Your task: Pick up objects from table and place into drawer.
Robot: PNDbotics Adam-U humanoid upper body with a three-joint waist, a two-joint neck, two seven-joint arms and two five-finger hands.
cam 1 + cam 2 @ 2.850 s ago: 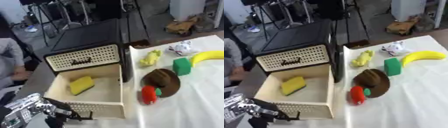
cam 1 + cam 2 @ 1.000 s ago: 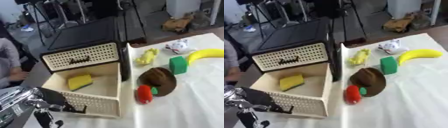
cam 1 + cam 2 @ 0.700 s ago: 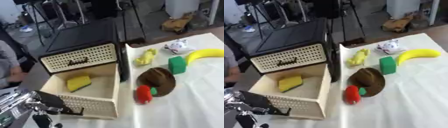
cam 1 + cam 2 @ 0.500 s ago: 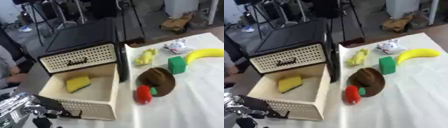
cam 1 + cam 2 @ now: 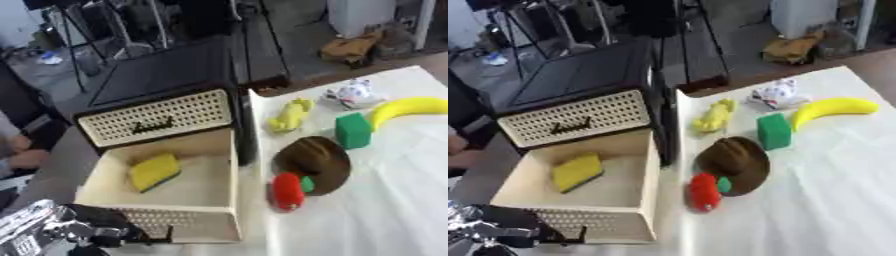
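Left hand (image 5: 83,232) is sitting at the front of the open drawer (image 5: 214,202), fingers curling on its handle. Yellow sponge (image 5: 155,171) is lying inside. Banana (image 5: 407,109), green block (image 5: 353,130), brown hat (image 5: 317,159), red item (image 5: 287,191) are waiting on the white surface (image 5: 385,210).

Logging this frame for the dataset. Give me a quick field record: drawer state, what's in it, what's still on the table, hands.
drawer: pulled open, below a closed upper drawer
in drawer: yellow sponge
on white table cloth: banana, green block, brown round object, red item, small yellow toy, white crumpled item
left hand: at the drawer's front lower left, fingers unclear
right hand: not in view
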